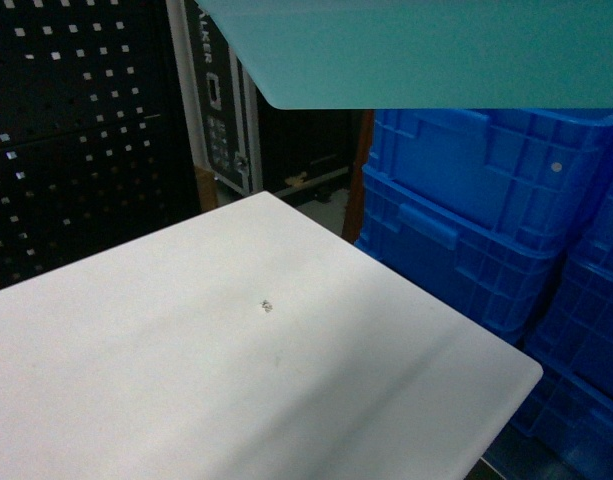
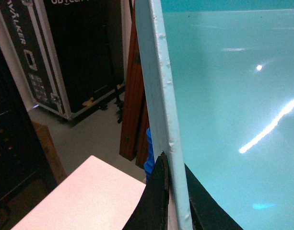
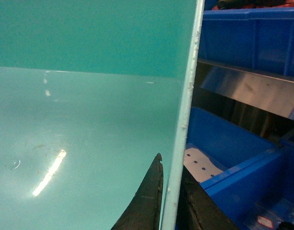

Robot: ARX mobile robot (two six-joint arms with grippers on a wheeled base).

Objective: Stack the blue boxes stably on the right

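The light turquoise smooth plastic tub [image 1: 426,50] hangs high above the white table [image 1: 236,370], far right, unstacked. The left gripper [image 2: 173,191] and right gripper [image 3: 170,201] each pinch a rim. The deep blue tub is unseen.

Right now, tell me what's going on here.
Both arms are holding the light turquoise tub up in the air, above the white table. The left gripper pinches one rim, with black fingers on either side of the wall. The right gripper clamps the opposite rim the same way. In the head view the tub's underside fills the top of the picture. Ribbed blue crates are stacked to the right of the table. The larger deep blue tub cannot be picked out with certainty.
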